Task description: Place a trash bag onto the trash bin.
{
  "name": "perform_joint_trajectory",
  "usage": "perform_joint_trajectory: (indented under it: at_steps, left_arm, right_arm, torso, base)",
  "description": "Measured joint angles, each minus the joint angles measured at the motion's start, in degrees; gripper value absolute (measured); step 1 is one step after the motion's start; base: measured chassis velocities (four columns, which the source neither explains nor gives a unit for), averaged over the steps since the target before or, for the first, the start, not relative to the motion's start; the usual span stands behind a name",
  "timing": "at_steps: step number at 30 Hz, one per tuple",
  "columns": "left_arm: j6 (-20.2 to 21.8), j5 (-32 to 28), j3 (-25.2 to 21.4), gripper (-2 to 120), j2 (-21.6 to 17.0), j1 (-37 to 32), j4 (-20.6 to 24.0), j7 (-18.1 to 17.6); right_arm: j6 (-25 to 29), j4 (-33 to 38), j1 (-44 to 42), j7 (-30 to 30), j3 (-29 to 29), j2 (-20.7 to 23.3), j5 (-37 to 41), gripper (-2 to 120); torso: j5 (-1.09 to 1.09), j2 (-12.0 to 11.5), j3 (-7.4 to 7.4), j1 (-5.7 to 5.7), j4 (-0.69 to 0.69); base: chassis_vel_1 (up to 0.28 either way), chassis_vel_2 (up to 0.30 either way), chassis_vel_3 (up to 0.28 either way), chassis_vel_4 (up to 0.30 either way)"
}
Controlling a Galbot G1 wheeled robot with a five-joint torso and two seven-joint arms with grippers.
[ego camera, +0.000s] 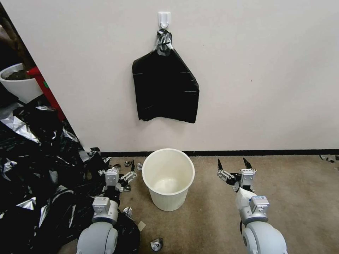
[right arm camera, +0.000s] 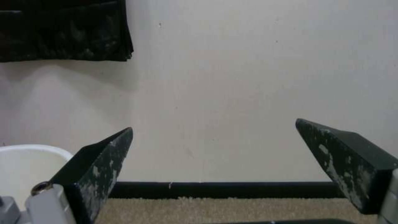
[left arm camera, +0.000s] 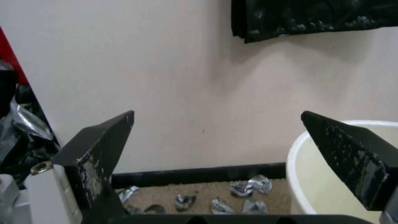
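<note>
The trash bin (ego camera: 168,180) stands empty on the carpet by the wall, unlined. Above it a black sheaf of bags (ego camera: 165,90) hangs from a hook (ego camera: 164,19). My left gripper (ego camera: 122,169) and right gripper (ego camera: 232,165) flank the bin low down, both spread wide, holding nothing. I judge nothing is started; next I need to lift toward the sheaf and pinch one bag free.

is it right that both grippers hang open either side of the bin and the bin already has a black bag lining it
Not quite. The head view shows the trash bin bare inside, cream-white with no liner; the black sheaf hangs from a wall hook above. The rest holds: left gripper and right gripper are open, flanking the bin.
</note>
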State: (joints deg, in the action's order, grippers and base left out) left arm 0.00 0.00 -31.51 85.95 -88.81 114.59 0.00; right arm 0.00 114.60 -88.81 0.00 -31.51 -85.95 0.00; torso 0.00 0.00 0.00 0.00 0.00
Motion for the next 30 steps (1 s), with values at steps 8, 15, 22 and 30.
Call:
perform_joint_trajectory:
  at_steps: [8,15,22,30]
  left_arm:
    - [0.0,0.0,0.0,100,0.0,0.0,0.0,0.0]
    - [0.0,0.0,0.0,100,0.0,0.0,0.0,0.0]
    - [0.0,0.0,0.0,100,0.0,0.0,0.0,0.0]
    - [0.0,0.0,0.0,100,0.0,0.0,0.0,0.0]
  right_arm:
    - [0.0,0.0,0.0,0.0,0.0,0.0,0.0,100]
    - [0.0,0.0,0.0,0.0,0.0,0.0,0.0,100]
    - [0.0,0.0,0.0,0.0,0.0,0.0,0.0,100]
    - [0.0,0.0,0.0,0.0,0.0,0.0,0.0,100]
  torso:
    - [0.0,0.0,0.0,0.0,0.0]
    - [0.0,0.0,0.0,0.0,0.0]
    - [0.0,0.0,0.0,0.0,0.0]
    - [0.0,0.0,0.0,0.0,0.0]
  base:
    - [0.0,0.0,0.0,0.0]
    - [0.0,0.0,0.0,0.0]
    - [0.0,0.0,0.0,0.0]
    - [0.0,0.0,0.0,0.0]
